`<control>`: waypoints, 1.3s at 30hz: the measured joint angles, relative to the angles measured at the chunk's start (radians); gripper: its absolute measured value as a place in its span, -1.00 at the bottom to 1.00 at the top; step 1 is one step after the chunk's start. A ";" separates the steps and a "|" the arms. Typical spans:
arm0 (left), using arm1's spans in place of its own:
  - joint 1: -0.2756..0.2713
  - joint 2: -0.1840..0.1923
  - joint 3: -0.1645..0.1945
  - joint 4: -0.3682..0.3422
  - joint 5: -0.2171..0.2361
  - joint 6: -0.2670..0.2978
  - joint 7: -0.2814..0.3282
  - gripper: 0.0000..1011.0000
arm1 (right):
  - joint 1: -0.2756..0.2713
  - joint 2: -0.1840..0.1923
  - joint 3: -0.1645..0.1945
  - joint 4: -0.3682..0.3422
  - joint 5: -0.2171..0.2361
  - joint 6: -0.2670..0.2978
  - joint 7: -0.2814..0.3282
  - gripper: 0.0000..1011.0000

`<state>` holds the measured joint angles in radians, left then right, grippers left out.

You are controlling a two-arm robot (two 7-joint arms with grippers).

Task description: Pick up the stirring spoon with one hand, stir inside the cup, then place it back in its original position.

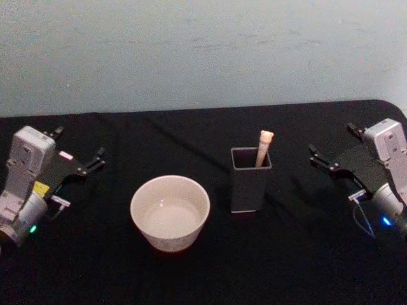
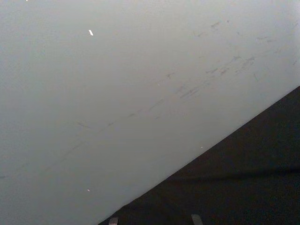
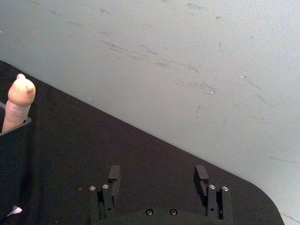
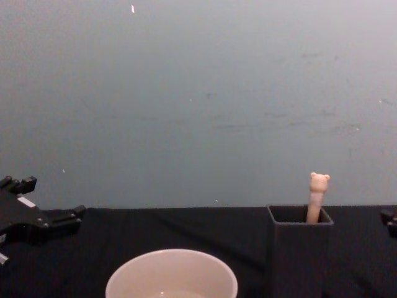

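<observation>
Fingers (image 3: 114, 177) of the right gripper (image 1: 332, 141) stand spread apart with nothing between them, held over the black cloth-covered tabletop (image 1: 305, 254) on the robot's right. Just to their left, a small way off, stands the tall, narrow, dark grey square-sided holder (image 1: 249, 187). The stirring spoon (image 1: 263, 147), with its beige handle topped by a tiny bear head, stands in it and leans toward the corner nearest these fingers. Only the handle rises above the rim; the spoon's bowl is hidden inside the box.

Fingers (image 2: 196, 219) of the left gripper (image 1: 95, 160) are likewise parted and empty, held over the cloth on the robot's left. To their right, and a little closer to the robot's body, sits the wide, round, cream-white cup (image 1: 138, 194), upright. The cup lies nearer the left fingers than the right ones and stands beside the holder without touching it. Neither gripper touches the spoon, the cup or the holder.

Beyond both pairs of fingers, past the far edge of the tabletop, rises a pale blue-grey wall (image 1: 191, 51) marked with faint scuffs.
</observation>
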<state>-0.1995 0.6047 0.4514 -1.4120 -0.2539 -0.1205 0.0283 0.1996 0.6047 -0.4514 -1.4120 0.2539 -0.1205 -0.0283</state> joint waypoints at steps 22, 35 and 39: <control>0.000 0.000 0.000 0.000 0.000 0.000 0.000 0.98 | 0.000 -0.001 0.002 0.000 0.000 0.000 0.001 0.98; 0.000 0.000 0.000 0.000 0.000 0.000 0.000 0.98 | -0.065 0.023 0.100 -0.109 0.162 0.058 0.139 0.98; 0.000 0.000 0.000 0.000 0.000 0.000 0.000 0.98 | -0.107 0.049 0.138 -0.174 0.244 0.099 0.207 0.98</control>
<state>-0.1996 0.6047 0.4514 -1.4120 -0.2539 -0.1205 0.0283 0.0925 0.6538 -0.3138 -1.5858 0.4983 -0.0211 0.1788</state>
